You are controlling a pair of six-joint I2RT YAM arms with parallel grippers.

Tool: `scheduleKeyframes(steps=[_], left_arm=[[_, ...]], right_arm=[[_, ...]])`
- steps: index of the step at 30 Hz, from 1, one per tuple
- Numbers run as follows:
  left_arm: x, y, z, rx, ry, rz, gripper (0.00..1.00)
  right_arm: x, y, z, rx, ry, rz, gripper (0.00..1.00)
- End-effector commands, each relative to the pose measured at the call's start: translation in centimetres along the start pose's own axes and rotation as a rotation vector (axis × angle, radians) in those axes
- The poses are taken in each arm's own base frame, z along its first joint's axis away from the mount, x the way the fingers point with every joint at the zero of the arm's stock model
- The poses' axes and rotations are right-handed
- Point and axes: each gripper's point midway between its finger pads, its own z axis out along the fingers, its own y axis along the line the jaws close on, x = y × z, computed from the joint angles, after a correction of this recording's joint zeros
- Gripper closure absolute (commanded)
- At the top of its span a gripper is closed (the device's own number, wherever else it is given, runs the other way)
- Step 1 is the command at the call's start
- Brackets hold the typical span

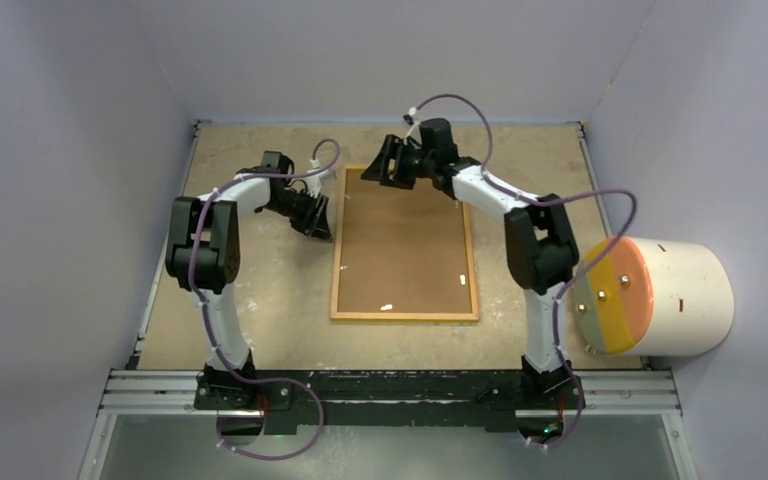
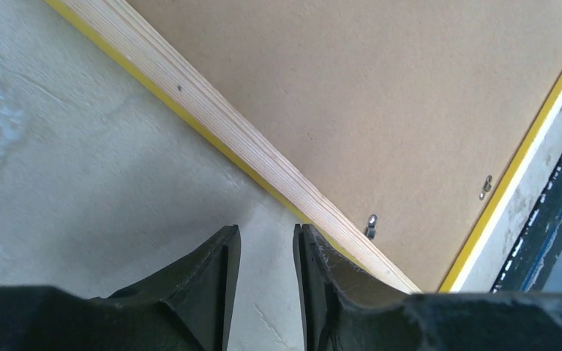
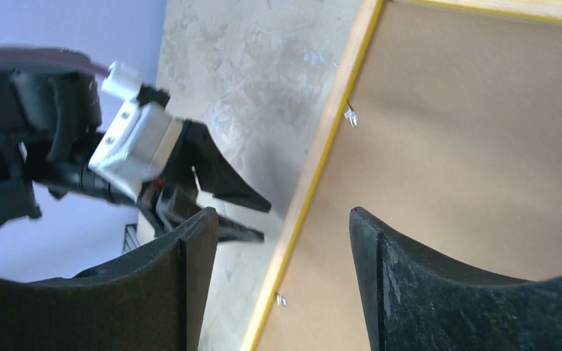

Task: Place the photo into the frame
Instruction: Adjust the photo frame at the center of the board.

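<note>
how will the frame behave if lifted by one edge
Probably stiff: the frame has wood rails. Lying flat, it would likely slide, not tip, if pushed. Its backing board, held by small metal tabs, might shift.

All three views: no text, label, brand, number or sign is legible, whether on the frame [image 1: 405,317], on the brown backing board [image 1: 400,250] inside it, or on the cream cylinder [image 1: 680,295] at the right.
</note>
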Motion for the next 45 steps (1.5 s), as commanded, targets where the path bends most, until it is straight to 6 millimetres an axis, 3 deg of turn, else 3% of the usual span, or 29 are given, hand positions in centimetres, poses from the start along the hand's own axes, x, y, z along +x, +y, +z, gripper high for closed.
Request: scheduleKeyframes(steps=[1,2,5,8,12,15,19,24,27,31,35,38,40,43,45], left_arm=[[-0.3,-1.5,-1.1,0.019,-0.016,0.026,0.63],[-0.4,-1.6,-1.1,0.02,-0.02,0.024,0.63],[-1.2,-1.5,-1.6,-0.002,-0.038,0.069,0.56],[-0.4,-0.9,-2.1,-0.05,-0.003,0.138,0.52],[3.0,-1.1,-1.9,-0.088,0.089,0.234,0.5],[4.7,-1.7,-1.6,-0.101,0.134,0.28,0.5],[6.6,-2.9,-0.7,-0.086,0.187,0.334,0.51],[8.2,-4.4,0.7,-0.086,0.231,0.434,0.52],[8.5,-6.4,1.8,-0.047,0.25,0.47,0.51],[8.3,-9.2,3.1,0.022,0.267,0.517,0.46],[7.9,-12.7,4.3,0.125,0.274,0.56,0.32],[7.5,-15.8,5.0,0.213,0.278,0.585,0.16],[7.0,-17.4,4.9,0.258,0.277,0.604,0.13],[5.7,-18.6,3.8,0.277,0.269,0.619,0.1],[4.9,-18.7,2.6,0.261,0.263,0.636,0.09]], right_arm=[[3.4,-1.1,-4.3,0.058,0.041,-0.084,0.32],[4.8,-2.0,-5.2,0.095,0.069,-0.06,0.32],[5.0,-4.7,-8.0,0.222,-0.003,-0.035,0.28],[2.5,-7.4,-11.5,0.334,-0.128,0.029,0.23],[-1.3,-12.8,-16.6,0.564,-0.345,0.133,0.17],[-2.5,-16.0,-18.6,0.656,-0.434,0.209,0.16],[-2.7,-18.5,-17.1,0.662,-0.427,0.262,0.16],[-3.2,-19.4,-12.3,0.552,-0.321,0.283,0.18],[-3.0,-19.2,-9.4,0.47,-0.268,0.302,0.19],[-3.2,-16.8,-6.4,0.375,-0.21,0.276,0.2],[-2.9,-11.3,-1.7,0.22,-0.123,0.2,0.2],[-0.7,-5.8,2.9,0.076,0.008,0.13,0.2],[0.5,-3.0,5.0,0.01,0.077,0.083,0.17],[0.3,-1.7,5.7,0.02,0.094,0.029,0.07],[-2.0,-1.7,4.2,0.074,0.019,-0.003,0.01]])
